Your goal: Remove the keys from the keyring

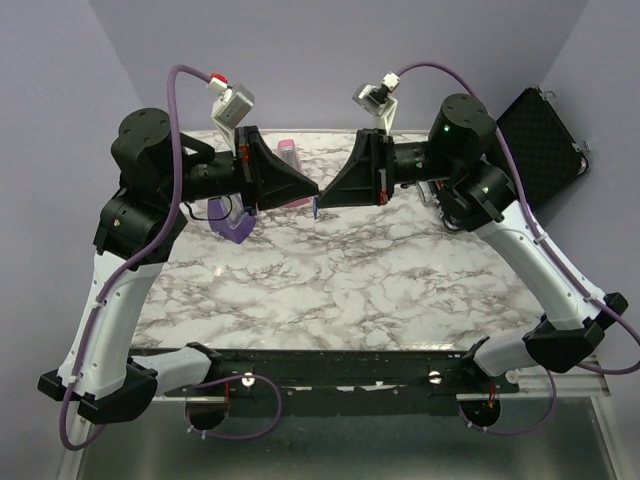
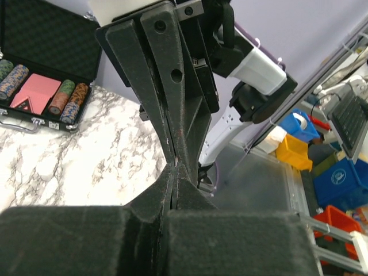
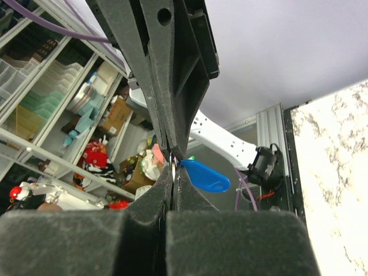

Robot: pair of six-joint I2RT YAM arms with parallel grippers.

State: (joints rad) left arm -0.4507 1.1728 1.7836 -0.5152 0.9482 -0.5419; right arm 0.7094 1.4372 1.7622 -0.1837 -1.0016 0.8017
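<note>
- Right gripper [image 1: 333, 190]: fingers squeezed tight, with a thin sliver of metal showing right at the tips in its wrist cam.
- The keys [image 3: 205, 176], a little bright-blue bundle, stick out sideways from that same pinch point and hang in the air just under the tips.
- Left gripper [image 1: 303, 189]: also pressed together, nose to nose with the right one so the tips touch. Can't tell what it's actually got hold of, if anything.
- Just behind the left gripper there's a pink wedge [image 1: 288, 150]; further back along its arm, a purple wedge [image 1: 236, 230] sits on the marble table [image 1: 350, 285].
- Way out past the right arm: an open black case [image 2: 40, 92] with poker chips inside.
</note>
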